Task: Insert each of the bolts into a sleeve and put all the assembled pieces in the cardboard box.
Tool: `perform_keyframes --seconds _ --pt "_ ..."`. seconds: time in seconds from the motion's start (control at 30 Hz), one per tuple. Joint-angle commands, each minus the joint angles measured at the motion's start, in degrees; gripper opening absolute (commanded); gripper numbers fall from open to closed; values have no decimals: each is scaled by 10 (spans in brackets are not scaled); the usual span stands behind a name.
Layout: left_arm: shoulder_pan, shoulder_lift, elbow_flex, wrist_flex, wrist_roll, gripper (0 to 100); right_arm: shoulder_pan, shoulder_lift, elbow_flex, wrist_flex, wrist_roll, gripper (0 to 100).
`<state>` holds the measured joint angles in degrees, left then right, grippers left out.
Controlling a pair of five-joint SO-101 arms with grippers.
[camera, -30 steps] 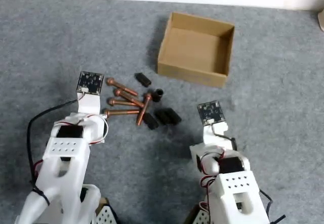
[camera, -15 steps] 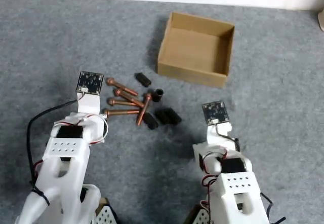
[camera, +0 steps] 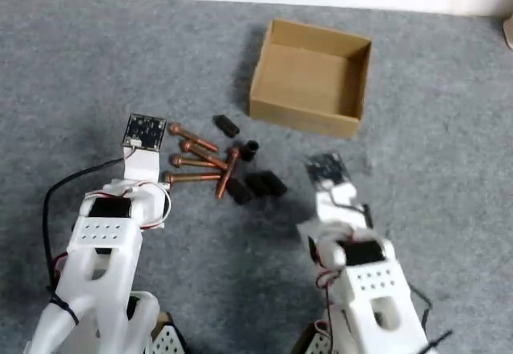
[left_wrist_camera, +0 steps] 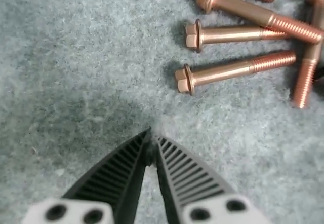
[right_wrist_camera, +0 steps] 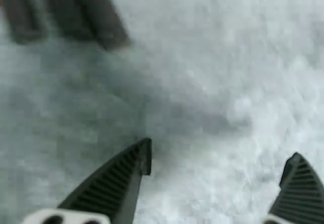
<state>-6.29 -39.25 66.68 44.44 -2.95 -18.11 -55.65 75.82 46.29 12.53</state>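
Left arm (camera: pixel 104 246): I have it by the surface's near edge, towards the left corner, wrist pitched down.
Left gripper (left_wrist_camera: pixel 151 138): jaws pressed together, tips meeting.
Right arm (camera: pixel 362 278): near edge, towards the right corner, wrist pitched down.
Right gripper (right_wrist_camera: pixel 221 155): jaws spread wide apart.

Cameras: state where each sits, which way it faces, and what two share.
High view: fixed above the table, looking down on box, bolts, sleeves, left arm and right arm.
Left wrist view: on the left arm, looking down past the shut left gripper at bolts.
Right wrist view: on the right arm, looking down past the open right gripper toward sleeves.
Shared: high and left wrist views show the bolts.
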Motion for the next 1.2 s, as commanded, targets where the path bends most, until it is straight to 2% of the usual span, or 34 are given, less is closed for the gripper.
perform_keyframes --seconds 0.0,0.2,0.33,0.47,0.8,1.17 --pt "-15 -14 -25 2 -4 10 -73 102 -195 71 -1 372" --pt "-38 -14 -24 2 -4 10 -145 378 -455 107 -28 372" --pt "-56 -13 -24 2 -4 10 -177 522 -511 107 -29 372" --pt "-61 -14 -24 2 -5 10 -185 604 -539 101 -30 372" --pt "-59 -14 -24 1 -5 10 -164 625 -544 38 -50 372" --pt "-60 -11 -24 1 -6 10 -154 626 -469 -27 -52 372"
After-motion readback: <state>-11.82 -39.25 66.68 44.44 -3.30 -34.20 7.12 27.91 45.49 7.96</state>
